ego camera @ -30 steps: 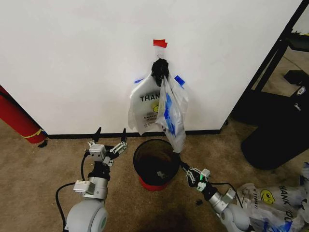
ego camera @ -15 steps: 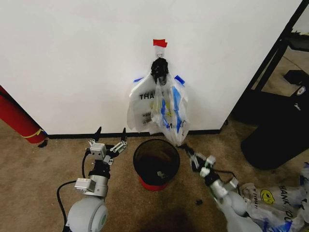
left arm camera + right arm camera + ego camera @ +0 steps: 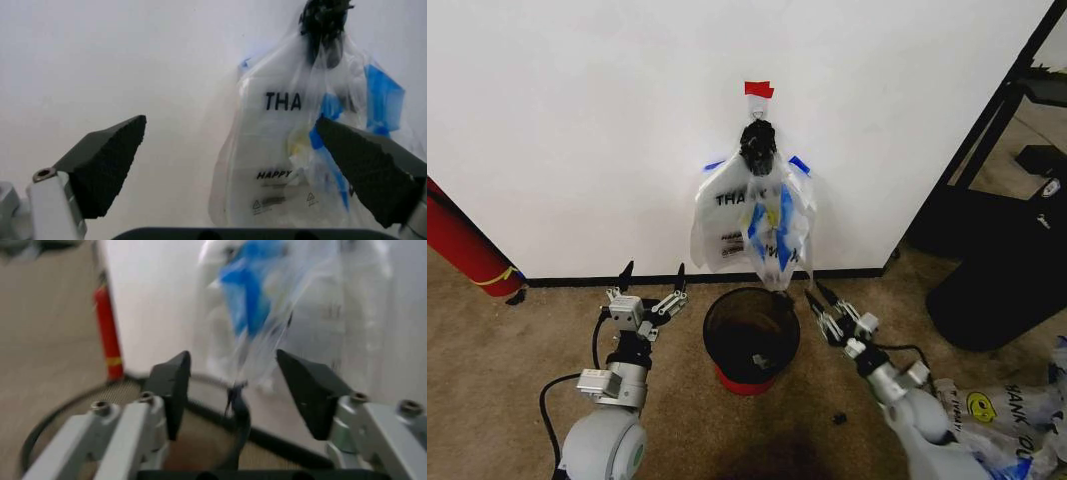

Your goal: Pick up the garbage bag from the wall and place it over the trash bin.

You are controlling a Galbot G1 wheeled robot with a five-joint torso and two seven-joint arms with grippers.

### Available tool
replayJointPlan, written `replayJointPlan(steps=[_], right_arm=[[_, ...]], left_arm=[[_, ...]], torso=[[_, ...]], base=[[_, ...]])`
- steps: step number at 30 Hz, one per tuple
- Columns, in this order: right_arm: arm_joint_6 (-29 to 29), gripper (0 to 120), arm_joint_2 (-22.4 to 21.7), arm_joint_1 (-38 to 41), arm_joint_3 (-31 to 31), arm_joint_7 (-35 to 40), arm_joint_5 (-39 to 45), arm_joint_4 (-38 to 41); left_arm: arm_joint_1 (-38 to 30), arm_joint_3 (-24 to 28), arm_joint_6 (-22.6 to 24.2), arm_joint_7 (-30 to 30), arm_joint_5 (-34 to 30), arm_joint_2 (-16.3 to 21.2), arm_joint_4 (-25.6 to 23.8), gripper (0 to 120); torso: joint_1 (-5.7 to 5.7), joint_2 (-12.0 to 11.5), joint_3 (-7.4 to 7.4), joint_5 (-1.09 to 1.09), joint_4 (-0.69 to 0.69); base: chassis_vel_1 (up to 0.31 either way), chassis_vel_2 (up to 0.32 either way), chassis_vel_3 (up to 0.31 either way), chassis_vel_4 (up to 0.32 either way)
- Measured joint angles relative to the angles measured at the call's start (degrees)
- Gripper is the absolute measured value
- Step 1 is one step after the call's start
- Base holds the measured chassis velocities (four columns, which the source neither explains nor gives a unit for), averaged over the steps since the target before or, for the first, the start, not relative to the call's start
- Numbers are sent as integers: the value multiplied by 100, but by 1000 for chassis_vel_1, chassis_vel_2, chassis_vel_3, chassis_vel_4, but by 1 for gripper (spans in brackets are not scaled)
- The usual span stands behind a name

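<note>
Reaching step, judged from how things lie: garbage bag (image 3: 752, 222) hanging from a black hook high on the wall (image 3: 577, 120), just under a small red tape piece (image 3: 759, 89), bottom corner dangling right above the far rim of the trash bin (image 3: 751, 335). Right gripper (image 3: 824, 303) angled up just beside the bin's right rim, jaws half open, still opening, and empty, the bag's lowest tip hanging between and just beyond them in the right wrist view (image 3: 257, 315). Left gripper (image 3: 651, 279) upright at the bin's left side near the black baseboard, jaws likewise parted with nothing held, bag print framed beyond them in the left wrist view (image 3: 287, 145). Best done by closing on a doubled fold of film rather than a single slippery layer, then lifting up and outward so the handles slide off the hook instead of tearing. Open carpet on both sides of the bin; wall close behind, so little depth for pushing forward. Red cylinder (image 3: 462, 245) at the wall's left end and dark furniture on the right well apart from the work.
</note>
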Motion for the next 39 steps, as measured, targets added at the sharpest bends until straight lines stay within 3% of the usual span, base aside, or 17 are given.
replayJointPlan(steps=[3, 6, 9, 13, 21, 26, 31, 39], right_arm=[[255, 66, -76, -94, 98, -99, -163, 30], [418, 74, -58, -130, 6, 359, -104, 262], [698, 87, 44, -16, -316, 1350, -98, 634], [797, 99, 128, 651, -855, 2321, -1042, 873], [108, 100, -83, 1591, -1661, 3423, -2599, 482], [-252, 100, -95, 1925, -1754, 3522, -3257, 229], [-252, 100, -22, 2177, -1739, 3409, -3680, -80], [-38, 72, 101, 2445, -1703, 3084, -3939, -259]], left_arm=[[-8, 24, 0, 0, 20, -4, -4, 100], [-7, 24, 0, 0, 25, -3, -5, 100], [-9, 16, 0, 0, 28, 5, 0, 100], [-42, 9, 0, 0, 31, 26, 65, 100], [-185, -15, -2, -22, 16, 25, 286, 100], [-282, -16, -2, -30, 13, 1, 408, 100], [-324, -2, -4, -33, 14, -31, 460, 100], [-325, -24, -18, -45, 30, -57, 502, 100]], torso=[[0, 0, 0, 0, 0], [0, 0, 0, 0, 0], [0, 0, 0, 0, 2], [0, 0, 0, 0, 4], [0, 0, 1, -1, 2], [0, 0, 1, -1, 1], [0, 0, 1, -1, 1], [0, 0, 0, -1, 1]], base=[[0, 0, 0, 0], [0, 0, 0, 0], [0, 0, 0, 0], [0, 0, 0, 0], [0, 0, 0, 0], [0, 0, 0, 0], [0, 0, 0, 0], [0, 0, 0, 0]])
